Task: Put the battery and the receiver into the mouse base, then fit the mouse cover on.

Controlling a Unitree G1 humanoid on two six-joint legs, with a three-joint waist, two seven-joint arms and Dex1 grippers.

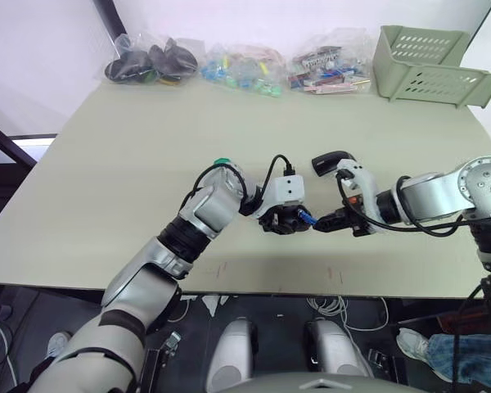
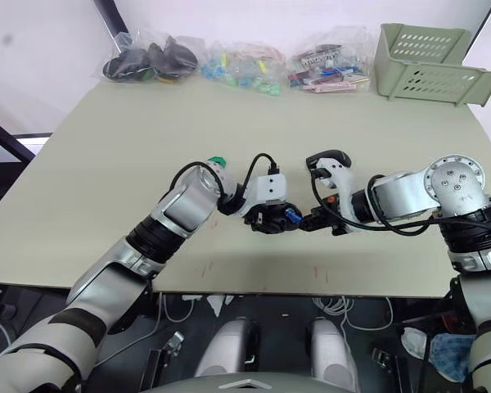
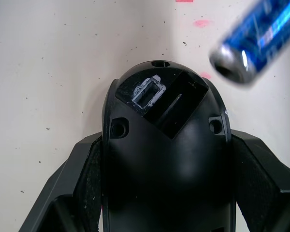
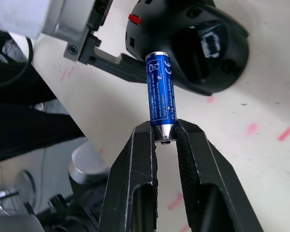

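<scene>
Along the bench's [image 1: 106,180] far edge lie three clear bags of parts [image 1: 239,64] and, at the far right corner, a pale green basket [image 1: 430,65]; the mouse cover [image 1: 331,160] rests mid-bench, just beyond the right arm. Near the front edge, the left gripper [image 3: 166,193] clamps the mouse base [image 3: 166,140] by its flanks, open compartment up. The right gripper [image 4: 165,137] pinches the battery [image 4: 160,92] by one end, its free end poised just beside the base, nothing between them.

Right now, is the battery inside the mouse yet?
No, it is still out. The right gripper pinches the battery by one end near the mouse base, whose battery slot is empty.
</scene>
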